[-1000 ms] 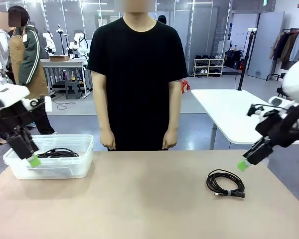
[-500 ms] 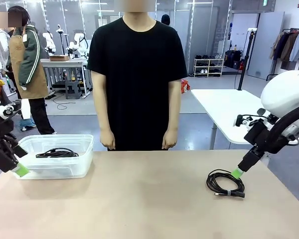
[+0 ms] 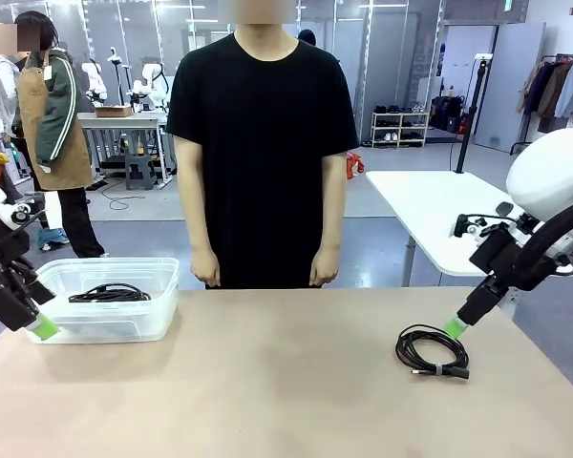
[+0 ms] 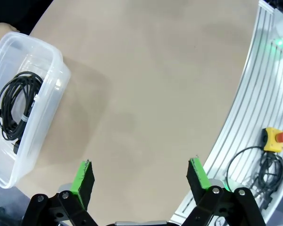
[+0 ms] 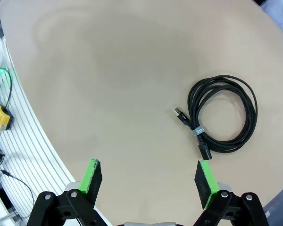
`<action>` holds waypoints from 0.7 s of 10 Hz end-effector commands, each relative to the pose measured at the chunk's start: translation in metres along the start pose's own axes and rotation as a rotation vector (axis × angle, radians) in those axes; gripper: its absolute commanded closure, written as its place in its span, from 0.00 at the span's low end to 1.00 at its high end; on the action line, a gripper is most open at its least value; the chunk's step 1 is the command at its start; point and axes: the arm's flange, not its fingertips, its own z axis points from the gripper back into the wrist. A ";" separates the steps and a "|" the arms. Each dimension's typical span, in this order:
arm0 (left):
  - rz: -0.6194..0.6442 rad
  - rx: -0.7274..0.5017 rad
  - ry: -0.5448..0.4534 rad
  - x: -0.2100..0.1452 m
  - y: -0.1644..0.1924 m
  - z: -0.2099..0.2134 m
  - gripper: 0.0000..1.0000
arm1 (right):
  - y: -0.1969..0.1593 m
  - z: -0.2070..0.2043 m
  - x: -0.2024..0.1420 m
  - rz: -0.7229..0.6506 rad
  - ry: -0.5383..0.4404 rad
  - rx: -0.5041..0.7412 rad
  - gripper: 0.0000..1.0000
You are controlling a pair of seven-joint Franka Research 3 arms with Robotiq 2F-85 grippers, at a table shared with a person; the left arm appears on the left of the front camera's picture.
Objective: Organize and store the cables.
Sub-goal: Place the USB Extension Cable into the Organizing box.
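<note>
Black coiled cable (image 3: 433, 351) lying loose on the desk (image 3: 267, 382), waiting for pickup.
Right gripper (image 3: 456, 327) is hovering just beside the coil, jaws spread wide and empty; left gripper (image 3: 44, 328), also open and empty, is hanging near the clear bin (image 3: 105, 300), which is holding another cable (image 3: 110, 293). Next move, I judge: lowering over the coil's rim and closing.

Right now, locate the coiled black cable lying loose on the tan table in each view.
Front view: coiled black cable at right, just below the right gripper.
Left wrist view: not in it.
Right wrist view: right of centre, beyond the open fingers.
Shared landmark: the tan table.
</note>
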 end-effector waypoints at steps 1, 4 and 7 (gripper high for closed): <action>0.012 -0.002 0.013 0.004 0.002 0.003 0.00 | -0.012 -0.029 0.022 0.194 0.146 -0.040 0.00; 0.012 -0.002 0.013 0.004 0.002 0.003 0.00 | -0.034 -0.080 0.048 0.473 0.344 -0.030 0.00; 0.012 -0.002 0.013 0.004 0.002 0.003 0.00 | -0.051 -0.122 0.051 0.561 0.388 -0.033 0.00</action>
